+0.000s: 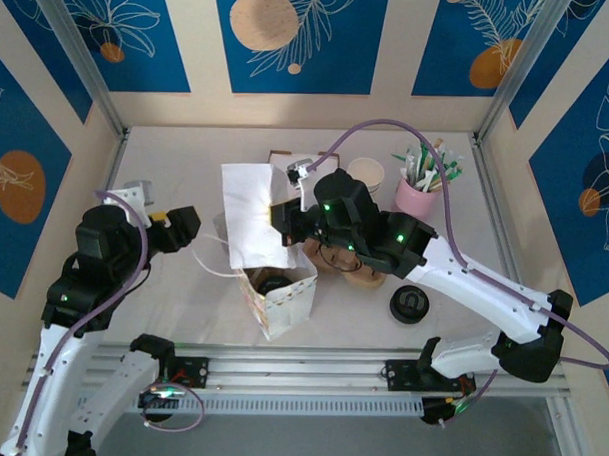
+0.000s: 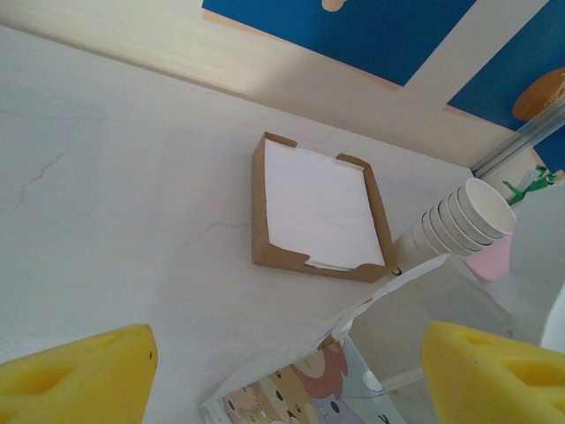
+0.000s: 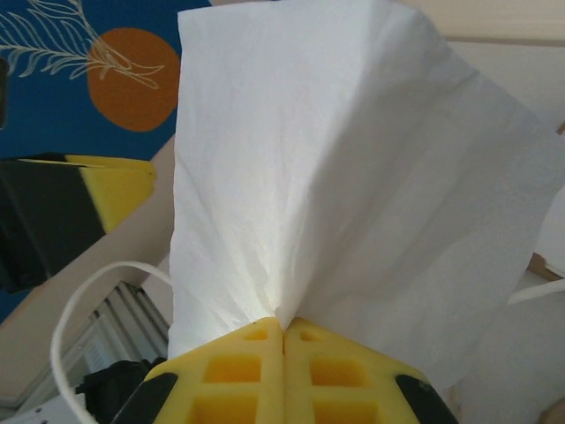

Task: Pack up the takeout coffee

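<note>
Centre of the table (image 1: 187,164): the right gripper (image 3: 283,329) has its fingers pressed together on a white napkin (image 3: 335,177). The napkin fans out from the pinch and hangs above and just behind the open paper bag (image 1: 279,297).

Takeout coffee (image 1: 273,284): from the top view I read the dark round shape down inside the bag as its black lid. The cup body is hidden by the bag wall, so I can't confirm more than that.

Left gripper (image 1: 181,229) sits left of the bag, not touching it. Its yellow fingers (image 2: 79,380) are spread wide with nothing between them. Its wrist camera looks past the bag's patterned side to the back of the table.

Other items:
- The brown cup carrier (image 1: 351,270) is just right of the bag, partly under the right arm.
- A loose black lid (image 1: 409,305) is further right, on bare table and apart from the carrier.
- The brown tray (image 2: 258,208) of white paper is behind the bag.
- The stack of cups (image 2: 468,212) is lidless and sits at the back, right of the tray.
- The pink cup (image 1: 419,195) of stirrers is beside the stack.
- A white loop (image 1: 215,265) trails from the bag toward the left gripper. I can't tell if it's the bag's handle.
</note>
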`<action>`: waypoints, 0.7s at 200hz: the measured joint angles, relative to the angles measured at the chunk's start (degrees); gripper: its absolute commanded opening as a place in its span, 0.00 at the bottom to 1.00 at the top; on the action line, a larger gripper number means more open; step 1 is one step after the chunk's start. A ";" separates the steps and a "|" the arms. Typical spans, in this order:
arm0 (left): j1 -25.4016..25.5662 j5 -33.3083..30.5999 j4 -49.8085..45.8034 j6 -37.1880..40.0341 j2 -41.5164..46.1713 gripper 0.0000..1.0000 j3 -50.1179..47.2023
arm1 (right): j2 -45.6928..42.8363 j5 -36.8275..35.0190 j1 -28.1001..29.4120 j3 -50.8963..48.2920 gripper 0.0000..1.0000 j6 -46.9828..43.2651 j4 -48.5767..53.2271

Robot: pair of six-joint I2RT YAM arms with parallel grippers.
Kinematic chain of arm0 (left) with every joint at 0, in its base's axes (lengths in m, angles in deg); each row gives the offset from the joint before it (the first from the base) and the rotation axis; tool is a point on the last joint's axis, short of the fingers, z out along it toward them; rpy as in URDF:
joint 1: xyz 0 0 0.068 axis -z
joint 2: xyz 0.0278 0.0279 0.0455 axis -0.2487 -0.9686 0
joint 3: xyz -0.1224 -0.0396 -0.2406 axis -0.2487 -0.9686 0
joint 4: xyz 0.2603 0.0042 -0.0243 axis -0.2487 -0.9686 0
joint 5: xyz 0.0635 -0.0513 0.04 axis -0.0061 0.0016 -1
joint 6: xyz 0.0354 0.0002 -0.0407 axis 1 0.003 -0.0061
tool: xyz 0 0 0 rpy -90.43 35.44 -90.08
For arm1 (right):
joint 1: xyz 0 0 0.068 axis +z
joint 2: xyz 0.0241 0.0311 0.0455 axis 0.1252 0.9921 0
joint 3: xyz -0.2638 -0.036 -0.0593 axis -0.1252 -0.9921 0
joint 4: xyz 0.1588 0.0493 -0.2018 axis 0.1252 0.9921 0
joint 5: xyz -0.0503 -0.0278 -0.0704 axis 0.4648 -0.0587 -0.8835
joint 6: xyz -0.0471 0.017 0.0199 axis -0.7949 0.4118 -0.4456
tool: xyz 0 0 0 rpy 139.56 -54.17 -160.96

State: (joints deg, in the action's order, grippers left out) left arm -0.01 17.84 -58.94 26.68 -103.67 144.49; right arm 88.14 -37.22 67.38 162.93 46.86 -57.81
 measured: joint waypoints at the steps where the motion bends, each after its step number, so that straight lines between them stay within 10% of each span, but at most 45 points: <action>1: 0.00 0.02 0.02 0.00 0.00 0.78 -0.02 | 0.00 -0.13 0.00 0.00 0.00 0.00 0.13; 140: 0.00 1.38 0.37 -1.11 0.00 0.76 -1.40 | -0.92 -6.75 1.97 0.09 0.00 -4.42 5.40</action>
State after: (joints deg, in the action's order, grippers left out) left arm -0.01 19.22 -58.57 25.57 -103.67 143.09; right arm 87.22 -43.98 69.34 163.01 42.44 -52.41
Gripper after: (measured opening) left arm 0.758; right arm 0.066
